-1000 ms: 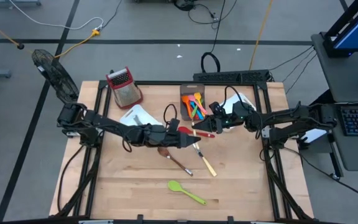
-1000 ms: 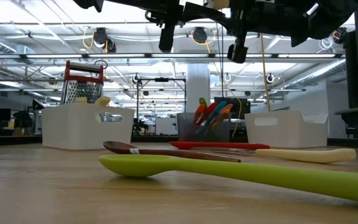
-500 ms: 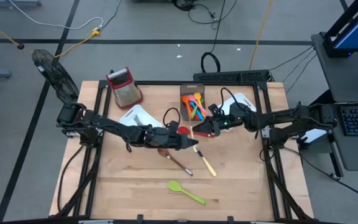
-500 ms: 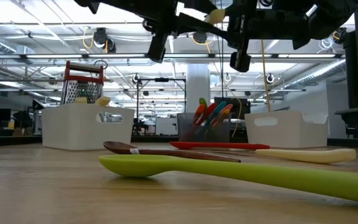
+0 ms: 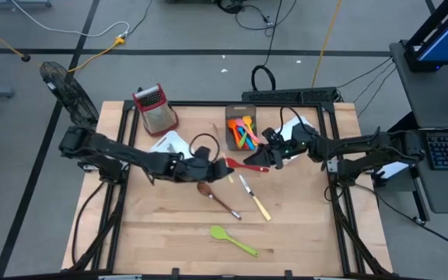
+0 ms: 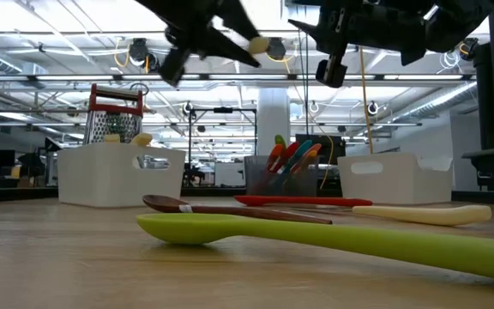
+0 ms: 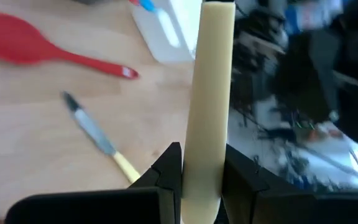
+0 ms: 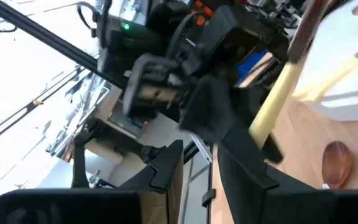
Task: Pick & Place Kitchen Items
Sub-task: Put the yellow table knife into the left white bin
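My left gripper is over the table's middle, well above the wood in the low view, shut on a cream-coloured handle. My right gripper hangs open and empty a little to its right, above the red spoon's handle. The red spoon, a yellow-handled knife, a brown spoon and a green spoon lie flat on the table. Several coloured utensils stand in the dark grey bin. My left gripper pinches the cream handle between its two fingers. The handle runs across the fingers and sticks out on both sides of them; its free end shows in the low view. It is lifted clear of the table. Its other end shows beyond the gripper.
A red-topped metal grater stands at the far left. One white bin is beside the left arm and another under the right arm. The two grippers hang close together. Bare wood lies along the near edge around the green spoon.
My left gripper has drawn back toward the table's left edge with the cream handle, away from my right gripper, and has tipped. My right gripper first came toward the left one, then went back a little toward the right edge. The utensils on the table have not moved.
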